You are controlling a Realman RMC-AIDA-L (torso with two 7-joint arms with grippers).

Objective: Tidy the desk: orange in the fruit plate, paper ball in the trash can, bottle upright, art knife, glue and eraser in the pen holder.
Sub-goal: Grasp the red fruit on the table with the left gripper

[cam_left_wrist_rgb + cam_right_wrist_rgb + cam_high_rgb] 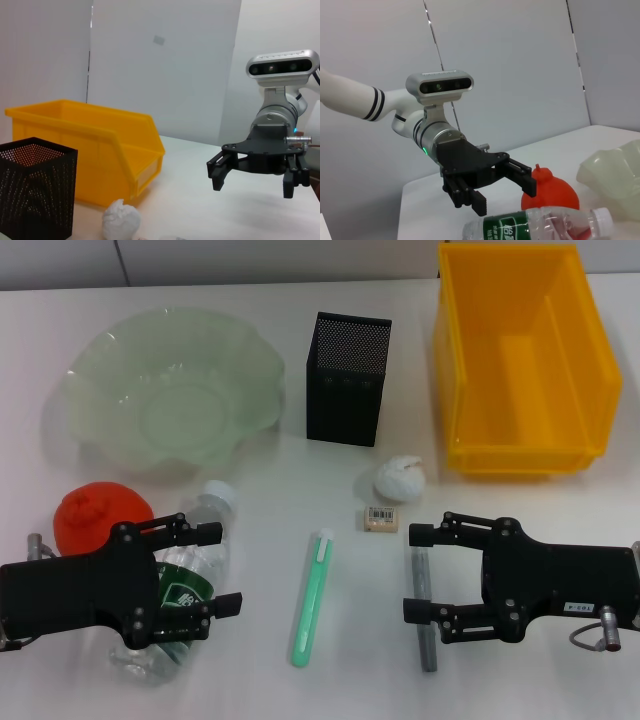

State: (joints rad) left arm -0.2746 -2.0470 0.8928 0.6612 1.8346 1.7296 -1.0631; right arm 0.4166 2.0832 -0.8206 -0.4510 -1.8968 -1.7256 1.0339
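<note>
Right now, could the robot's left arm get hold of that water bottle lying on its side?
Probably yes. The left gripper hangs open right over the bottle, which lies flat beside the orange, with nothing between them.

no legible text on any item but the bottle

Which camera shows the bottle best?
The head view: the bottle lies on its side, cap toward the plate, middle partly hidden as the open left claw hovers above it. The right wrist view shows it at the frame edge, partly cropped. The left wrist view does not show it.
</note>
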